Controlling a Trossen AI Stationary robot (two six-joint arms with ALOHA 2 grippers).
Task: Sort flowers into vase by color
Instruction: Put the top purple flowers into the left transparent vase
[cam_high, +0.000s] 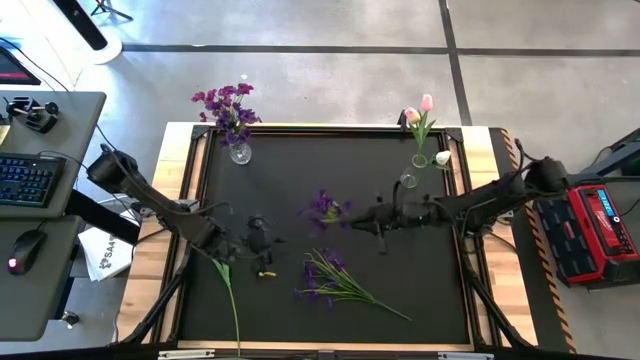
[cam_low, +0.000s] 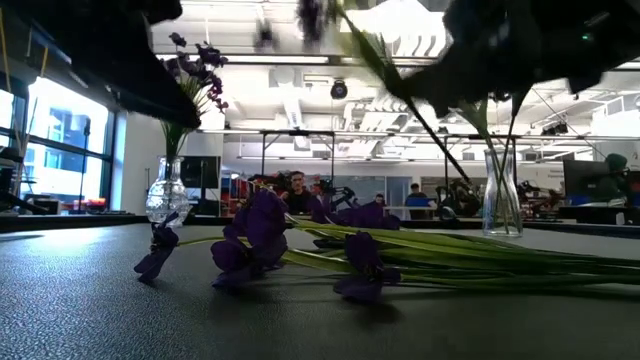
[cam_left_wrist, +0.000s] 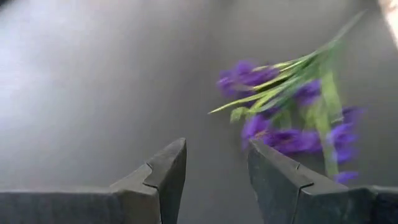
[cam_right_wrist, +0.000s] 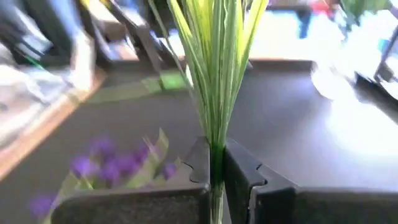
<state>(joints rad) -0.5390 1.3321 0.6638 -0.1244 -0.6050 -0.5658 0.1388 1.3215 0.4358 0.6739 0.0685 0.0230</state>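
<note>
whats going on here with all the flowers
A two-armed robot is sorting artificial flowers into vases by color. The right claw is shut on a green-stemmed purple flower, held above the middle of the black mat. The left claw is open and empty over the mat, with a purple bunch lying nearby. One vase at the back already holds purple blossoms; another vase holds pink and white tulips. A single stem lies at the front left.

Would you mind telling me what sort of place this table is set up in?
Probably a robotics lab or workshop: a keyboard and mouse sit on a desk beside the table, and people are at workstations in the open room behind.
</note>
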